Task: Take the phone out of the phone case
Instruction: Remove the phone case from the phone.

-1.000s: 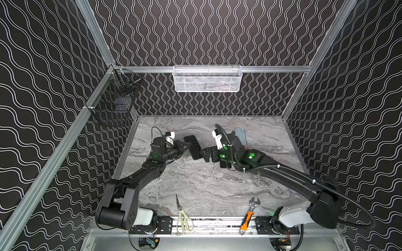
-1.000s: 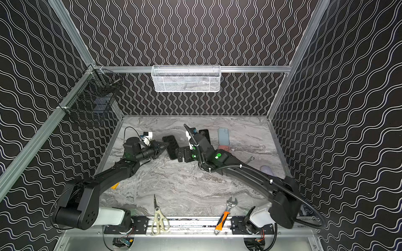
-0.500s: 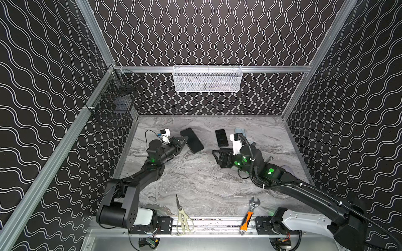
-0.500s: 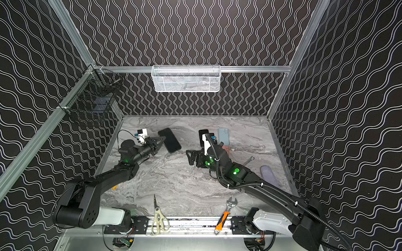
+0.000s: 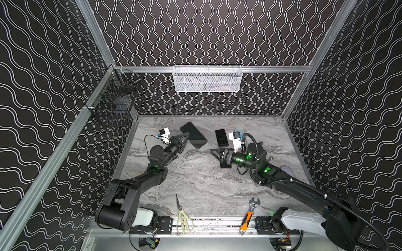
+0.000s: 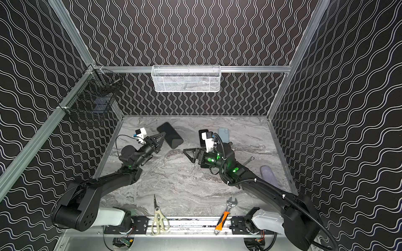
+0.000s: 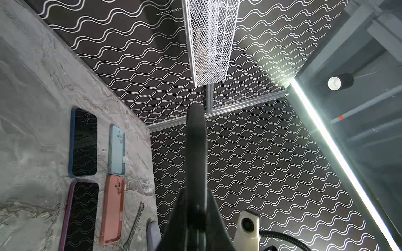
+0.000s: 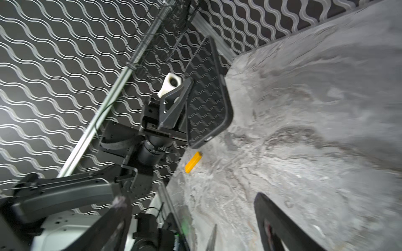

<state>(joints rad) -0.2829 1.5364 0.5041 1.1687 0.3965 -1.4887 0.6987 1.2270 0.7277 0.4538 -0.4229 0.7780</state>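
Phone point(image 5: 194, 135) is held tilted at the back left of the table point(image 5: 195, 184), pinched by one long edge in my left gripper point(image 5: 186, 136); right gripper point(image 5: 212, 151) is spread, empty, well apart. On that one-edged hold it could pivot or slip out and drop — the face is slick, glossy glass, the rounded rim matte, probably the case point(image 8: 228, 106). The marbled table looks hard.

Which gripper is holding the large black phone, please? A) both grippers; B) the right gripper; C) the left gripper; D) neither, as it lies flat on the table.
C: the left gripper has its jaws shut on one edge of the black phone, while the right gripper is open with nothing between its jaws.
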